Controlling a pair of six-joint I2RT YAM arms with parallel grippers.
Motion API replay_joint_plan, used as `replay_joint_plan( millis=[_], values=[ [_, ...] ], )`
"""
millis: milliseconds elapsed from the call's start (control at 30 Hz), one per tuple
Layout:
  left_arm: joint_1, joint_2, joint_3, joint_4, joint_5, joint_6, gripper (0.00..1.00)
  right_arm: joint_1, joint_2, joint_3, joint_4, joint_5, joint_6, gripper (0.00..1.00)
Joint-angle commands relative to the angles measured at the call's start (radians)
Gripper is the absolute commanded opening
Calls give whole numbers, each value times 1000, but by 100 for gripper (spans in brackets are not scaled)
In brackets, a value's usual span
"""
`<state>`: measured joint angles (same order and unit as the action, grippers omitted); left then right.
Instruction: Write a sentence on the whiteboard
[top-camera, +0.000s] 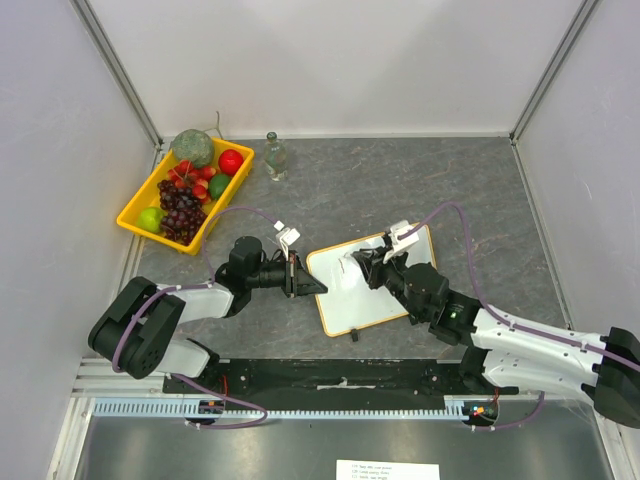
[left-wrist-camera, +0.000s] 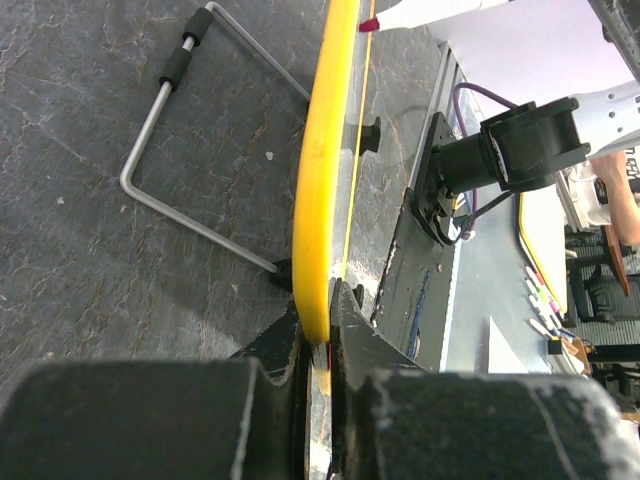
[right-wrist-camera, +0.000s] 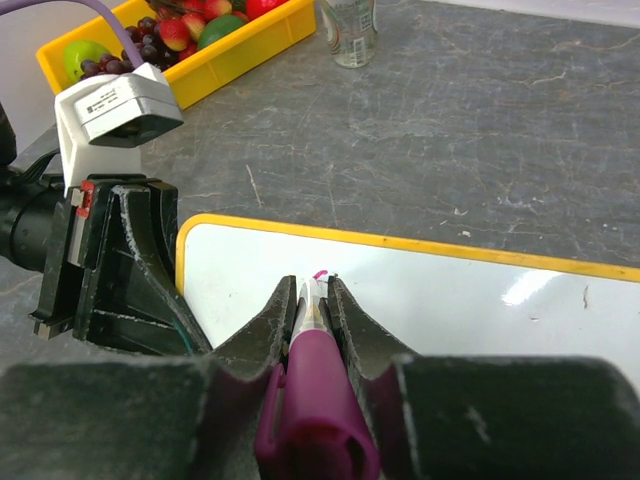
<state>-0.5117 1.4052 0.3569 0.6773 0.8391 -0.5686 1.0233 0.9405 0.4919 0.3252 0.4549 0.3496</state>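
The whiteboard (top-camera: 385, 290), white with a thin yellow frame, stands propped at a slant on the grey table in the middle of the top view. My left gripper (top-camera: 300, 276) is shut on its left yellow edge (left-wrist-camera: 318, 200). My right gripper (top-camera: 362, 268) is in front of the board's upper left part and is shut on a magenta marker (right-wrist-camera: 318, 400). The marker points forward, nearly level, at the board (right-wrist-camera: 450, 300) near its far left corner. A small magenta mark (right-wrist-camera: 320, 274) shows at the tip. A black clip foot (top-camera: 355, 333) sits on the near long edge.
A yellow tray (top-camera: 133, 212) of fruit stands at the back left, also in the right wrist view (right-wrist-camera: 230, 60). A small clear bottle (top-camera: 275, 157) stands beside it. A bent wire stand (left-wrist-camera: 170, 130) props the board up from behind.
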Motion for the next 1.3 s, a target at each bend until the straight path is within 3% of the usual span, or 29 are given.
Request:
replay_joint_plan(
  millis=[0,633,1267],
  values=[
    [-2,25,-7,-91,-89,101,2,-5,-14,-30,-18,-15,25,0],
    [-1,21,-6,-97,-94,107,2,-5,-20,-73,-35,-68,60,0],
    [-2,21,-3,-101,-95,108,2,-5,-106,-115,-149,38,78,0]
  ],
)
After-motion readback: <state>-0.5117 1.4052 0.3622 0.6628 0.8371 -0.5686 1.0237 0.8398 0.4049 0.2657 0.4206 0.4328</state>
